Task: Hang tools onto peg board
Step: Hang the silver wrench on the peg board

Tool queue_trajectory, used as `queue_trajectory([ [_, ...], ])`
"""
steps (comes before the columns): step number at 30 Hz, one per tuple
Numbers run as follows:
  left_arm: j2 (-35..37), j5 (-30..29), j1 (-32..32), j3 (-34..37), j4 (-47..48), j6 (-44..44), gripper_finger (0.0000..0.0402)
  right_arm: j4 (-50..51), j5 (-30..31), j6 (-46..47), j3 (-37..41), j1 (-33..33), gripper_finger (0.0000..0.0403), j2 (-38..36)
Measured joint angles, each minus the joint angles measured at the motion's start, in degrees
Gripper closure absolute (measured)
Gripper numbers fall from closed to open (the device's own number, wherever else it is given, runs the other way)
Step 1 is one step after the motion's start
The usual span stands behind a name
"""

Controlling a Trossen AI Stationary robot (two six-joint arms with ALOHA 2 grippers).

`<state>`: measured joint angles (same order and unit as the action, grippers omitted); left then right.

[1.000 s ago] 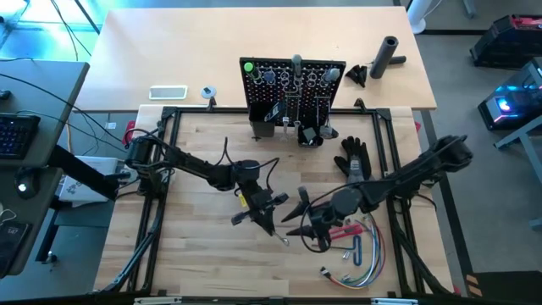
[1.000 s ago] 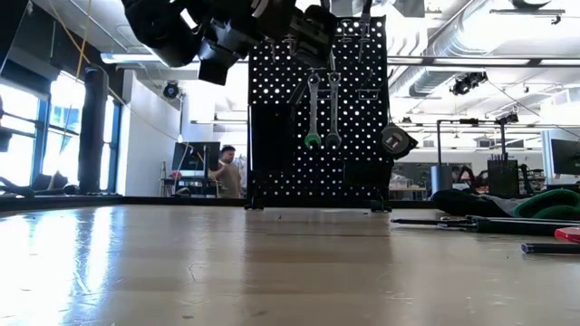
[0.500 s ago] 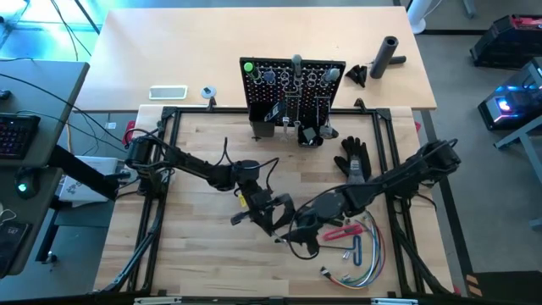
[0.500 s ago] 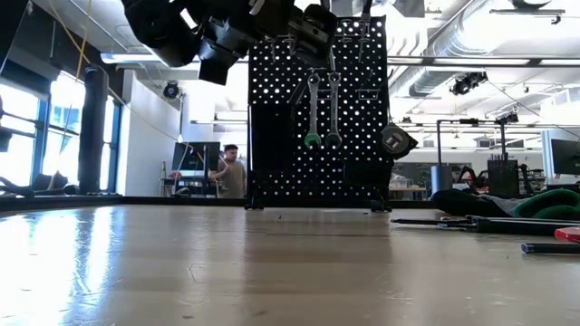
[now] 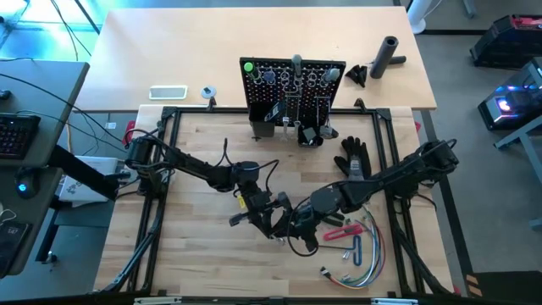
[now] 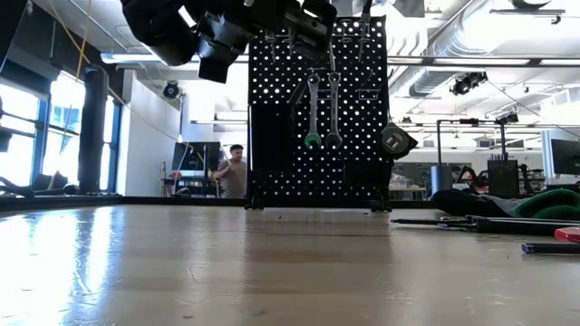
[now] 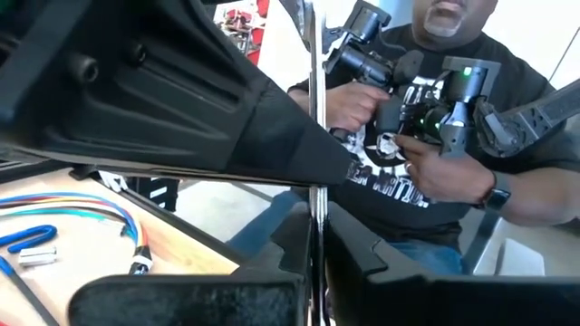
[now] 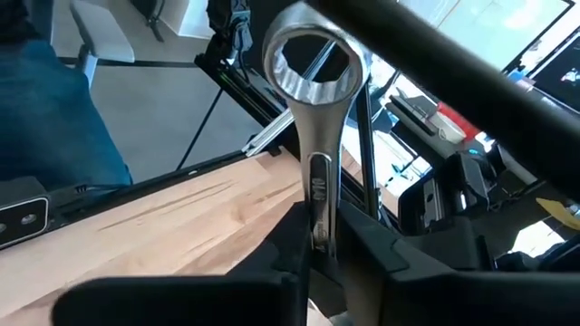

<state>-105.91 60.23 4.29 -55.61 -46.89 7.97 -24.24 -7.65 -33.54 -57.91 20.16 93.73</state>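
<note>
Wrench [image 8: 314, 172] | shank between right jaws | left jaws shut on it

Overhead looks straight down; low looks level along light wooden bench [image 5: 195, 263]; both share black perforated peg board [image 6: 317, 109].

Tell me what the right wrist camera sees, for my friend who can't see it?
A silver wrench stands up between the right gripper's dark jaws, which are shut on its shaft, its ring end on top. Behind it are the light wooden table, a black frame and a blurry room.
</note>
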Motion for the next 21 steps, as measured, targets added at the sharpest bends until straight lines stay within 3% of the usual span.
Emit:
queue_trajectory([
  [9, 0.0, 2.3, 0.0, 0.0, -1.2, 1.3, 0.0395, -2.7, -2.5, 0.1, 0.0, 0.1, 0.0313, 0.0],
  [21, 0.0, 2.3, 0.0, 0.0, -2.8, 3.8, 0.0394, -3.8, -2.8, -0.8, -0.2, 0.1, 0.0304, 0.1],
])
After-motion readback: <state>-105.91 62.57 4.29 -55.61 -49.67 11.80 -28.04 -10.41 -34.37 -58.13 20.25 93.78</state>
